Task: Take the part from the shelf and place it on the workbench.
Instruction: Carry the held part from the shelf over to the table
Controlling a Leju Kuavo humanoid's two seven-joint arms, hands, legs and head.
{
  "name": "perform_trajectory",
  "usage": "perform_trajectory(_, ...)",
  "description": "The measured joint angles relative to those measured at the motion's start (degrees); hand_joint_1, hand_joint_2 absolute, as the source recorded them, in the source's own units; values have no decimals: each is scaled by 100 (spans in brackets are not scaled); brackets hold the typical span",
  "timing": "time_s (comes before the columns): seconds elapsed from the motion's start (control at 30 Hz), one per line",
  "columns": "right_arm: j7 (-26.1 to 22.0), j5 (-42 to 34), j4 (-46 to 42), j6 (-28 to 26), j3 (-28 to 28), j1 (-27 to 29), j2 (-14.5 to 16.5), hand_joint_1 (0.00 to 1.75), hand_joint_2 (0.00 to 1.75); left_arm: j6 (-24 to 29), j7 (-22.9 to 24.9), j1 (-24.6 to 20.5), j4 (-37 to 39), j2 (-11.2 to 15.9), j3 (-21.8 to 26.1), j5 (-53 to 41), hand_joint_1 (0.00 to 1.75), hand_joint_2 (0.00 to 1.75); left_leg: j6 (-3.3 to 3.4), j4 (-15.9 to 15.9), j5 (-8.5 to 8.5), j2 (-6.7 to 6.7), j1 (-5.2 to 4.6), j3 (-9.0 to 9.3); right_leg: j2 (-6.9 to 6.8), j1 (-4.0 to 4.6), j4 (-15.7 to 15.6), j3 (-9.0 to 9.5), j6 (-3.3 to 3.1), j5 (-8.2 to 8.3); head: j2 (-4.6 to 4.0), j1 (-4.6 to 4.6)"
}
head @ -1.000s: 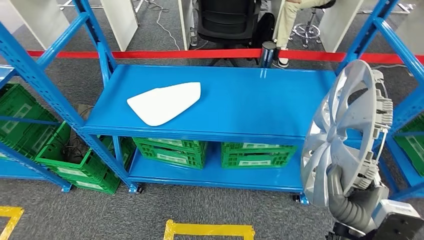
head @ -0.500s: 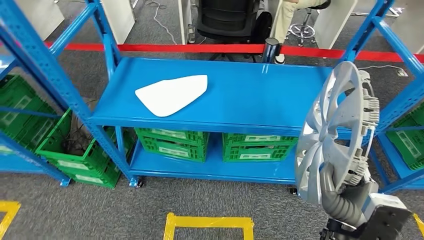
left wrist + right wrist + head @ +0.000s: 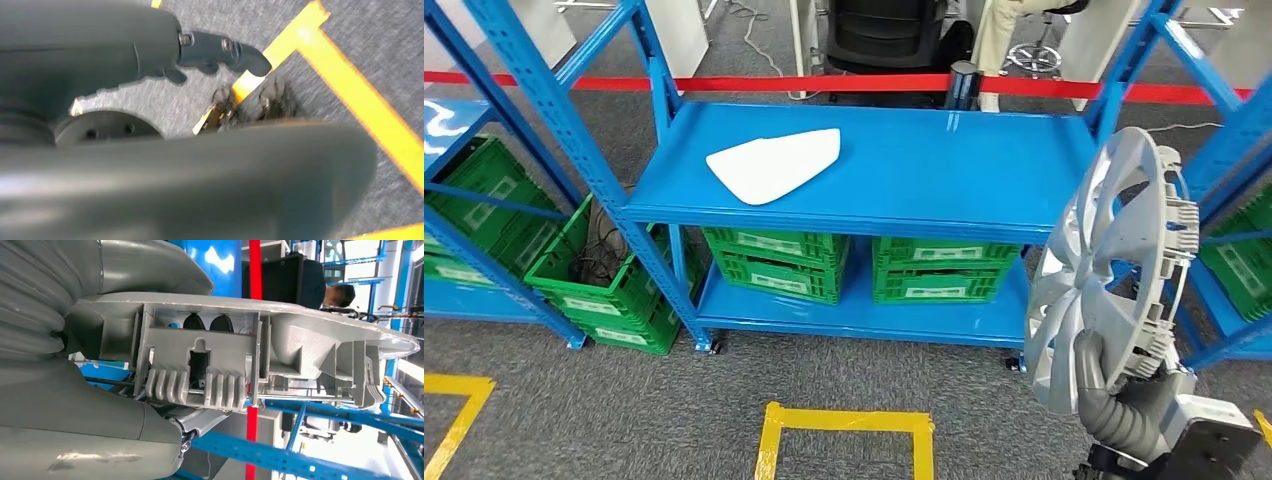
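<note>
My right hand grips a silver wheel cover by its lower rim and holds it upright on edge, in front of the right end of the blue shelf. The right wrist view shows the cover's ribbed grey back lying across my right hand, with dark fingertips showing through a slot. A flat white panel lies on the shelf's upper deck, left of centre. My left hand hangs over the grey carpet with its fingers apart and nothing in it.
Green crates sit on the lower deck, and more on the rack to the left. Yellow tape marks the carpet in front. Behind the shelf run a red barrier tape, an office chair and a seated person's leg.
The whole picture has shifted: the camera has drawn back from the shelf, with more floor and yellow marking in view. The wheel cover stays in my right hand.
</note>
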Motion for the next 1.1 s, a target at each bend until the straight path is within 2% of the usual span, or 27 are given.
perform_trajectory(0.03, 1, 0, 1, 0, 0, 2, -1, 175, 175, 0, 1, 1, 0, -3, -6, 0, 0, 0, -24, 363, -297, 0, 9, -72, 0, 1, 3, -64, -14, 60, 0, -26)
perform_trajectory(0.07, 1, 0, 2, 0, 0, 4, -1, 175, 175, 0, 0, 1, 1, -3, -12, 0, 0, 0, -47, 725, -489, 0, 17, -115, 0, 2, 12, -125, -14, 121, 0, -43)
perform_trajectory(0.1, 2, 0, 2, 0, 0, 5, -2, 175, 175, 0, -1, 0, 1, -2, -16, -1, 0, 0, -64, 981, -545, 1, 24, -107, -1, 2, 27, -196, -8, 185, 0, -58)
perform_trajectory(0.13, 2, 0, 2, 0, 0, 7, -2, 175, 175, 0, -1, -1, 1, 0, -19, -1, 0, 0, -75, 1056, -471, 1, 31, -15, 0, 1, 47, -272, 3, 248, 0, -74)
perform_trajectory(0.17, 3, -1, 3, 0, 0, 10, -2, 175, 175, 1, -1, -3, 1, 2, -21, -1, 0, 0, -78, 912, -331, 2, 40, 184, 2, -2, 71, -350, 20, 306, 0, -96)
perform_trajectory(0.2, 6, -1, 3, 0, 1, 13, -2, 175, 175, 1, -1, -6, 1, 3, -22, -1, 0, 0, -77, 575, -208, 2, 48, 478, 4, -5, 100, -427, 41, 354, 0, -121)
perform_trajectory(0.23, 8, -1, 3, 0, 1, 15, -2, 175, 175, 1, -1, -13, 1, 3, -24, -1, 0, 0, -70, 152, -173, -1, 47, 817, 4, -3, 130, -495, 68, 391, 0, -152)
perform_trajectory(0.27, 11, -1, 3, 0, 1, 13, -2, 175, 175, 1, -1, -21, 1, 3, -26, -1, 0, 0, -53, -231, -201, -7, 39, 1090, 1, -2, 160, -546, 102, 427, 0, -172)
perform_trajectory(0.3, 13, 2, 2, 0, 1, 7, -3, 175, 175, -1, -1, -27, 1, 3, -27, -1, 0, 0, -31, -493, -261, -13, 24, 1254, -5, -2, 183, -587, 137, 465, 0, -186)
perform_trajectory(0.33, 15, 8, 2, 0, 1, 2, -3, 175, 175, -1, -1, -33, 1, 4, -29, -4, 0, 0, 3, -613, -309, -19, 3, 1311, -12, -7, 194, -622, 174, 508, 0, -194)
perform_trajectory(0.4, 37, 55, 3, 0, 7, -4, -6, 175, 175, -2, 20, -30, 1, 6, -38, -50, 0, 0, 112, -659, -263, -13, -11, 1205, -13, -30, 219, -682, 249, 551, 0, -185)
perform_trajectory(0.43, 62, 99, 3, 1, 10, -3, -10, 175, 175, -1, 43, -29, 2, 7, -52, -94, 0, 0, 176, -667, -218, -4, -9, 1144, -5, -40, 294, -746, 282, 461, 0, -177)
perform_trajectory(0.5, 134, 218, 3, 2, 15, -7, -26, 175, 175, 0, 89, -30, 3, 14, -91, -183, 0, 0, 282, -685, -112, 19, -3, 1014, 13, -52, 758, -936, 324, -7, 0, -134)
perform_trajectory(0.57, 205, 327, 2, 2, 22, -16, -40, 175, 175, 0, 106, -32, 3, 26, -120, -214, 0, 0, 320, -678, 8, 27, -18, 899, 18, -52, 1477, -1101, 335, -496, 0, -68)
perform_trajectory(0.6, 234, 368, 2, 2, 28, -22, -44, 175, 175, 0, 109, -32, 3, 30, -130, -217, 0, 0, 320, -667, 79, 27, -25, 824, 19, -51, 1737, -1111, 334, -567, 0, -42)
perform_trajectory(0.63, 257, 397, 2, 2, 34, -25, -46, 175, 175, 0, 113, -32, 3, 30, -143, -217, 0, 0, 315, -649, 146, 27, -30, 740, 20, -49, 1824, -1042, 329, -505, 0, -23)
perform_trajectory(0.67, 274, 416, 2, 2, 40, -28, -47, 175, 175, 0, 116, -31, 3, 30, -156, -216, 0, 0, 307, -624, 207, 27, -32, 637, 21, -47, 1710, -879, 319, -356, 0, -8)
perform_trajectory(0.7, 286, 426, 2, 2, 46, -30, -49, 175, 175, 0, 119, -31, 3, 29, -169, -216, 0, 0, 295, -594, 258, 25, -32, 547, 22, -46, 1416, -634, 304, -193, 0, 6)
perform_trajectory(0.77, 302, 432, 2, 0, 54, -42, -50, 175, 175, 1, 120, -31, 3, 28, -187, -214, 0, 0, 252, -542, 346, 24, -42, 412, 23, -30, 598, -78, 259, -142, 0, 26)
perform_trajectory(0.8, 307, 433, 1, -2, 57, -47, -50, 175, 175, 1, 121, -32, 3, 28, -197, -213, 0, 0, 219, -527, 396, 26, -47, 371, 22, -16, 306, 85, 237, -190, 0, 28)
perform_trajectory(0.83, 310, 434, 1, -2, 60, -51, -50, 175, 175, 2, 121, -32, 3, 28, -207, -213, 0, 0, 181, -527, 447, 29, -46, 345, 22, 1, 141, 151, 215, -249, 0, 27)
perform_trajectory(0.9, 313, 436, 0, -2, 64, -52, -50, 175, 175, 4, 122, -30, 3, 30, -225, -213, 0, 0, 109, -543, 530, 32, -37, 330, 17, 12, 80, 99, 157, -203, 0, 18)
perform_trajectory(0.93, 314, 437, 0, -2, 65, -56, -50, 175, 175, 8, 123, -29, 4, 33, -230, -211, 0, 0, 77, -509, 473, 26, -29, 308, 6, 4, 62, 65, 115, -154, 0, 14)
perform_trajectory(0.97, 314, 439, 0, -1, 66, -59, -50, 175, 175, 11, 126, -26, 4, 33, -236, -210, 0, 0, 52, -385, 306, 20, -24, 257, -5, -7, 41, 30, 71, -98, 0, -2)
perform_trajectory(1.0, 313, 443, 0, -1, 67, -61, -50, 175, 175, 14, 130, -24, 5, 33, -243, -208, 0, 0, 31, -145, 41, 15, -15, 181, -16, -17, 29, -18, 37, -37, 0, -27)
perform_trajectory(1.07, 309, 459, 0, 0, 66, -61, -50, 175, 175, 17, 136, -22, 5, 28, -259, -204, 0, 0, -10, 580, -536, 10, 1, 10, -23, -13, 35, -135, -3, 85, 0, -89)
perform_trajectory(1.1, 307, 469, 0, 0, 66, -59, -50, 175, 175, 17, 136, -23, 5, 28, -264, -204, 0, 0, -23, 895, -665, 10, 5, -21, -22, -8, 44, -198, -5, 150, 0, -114)
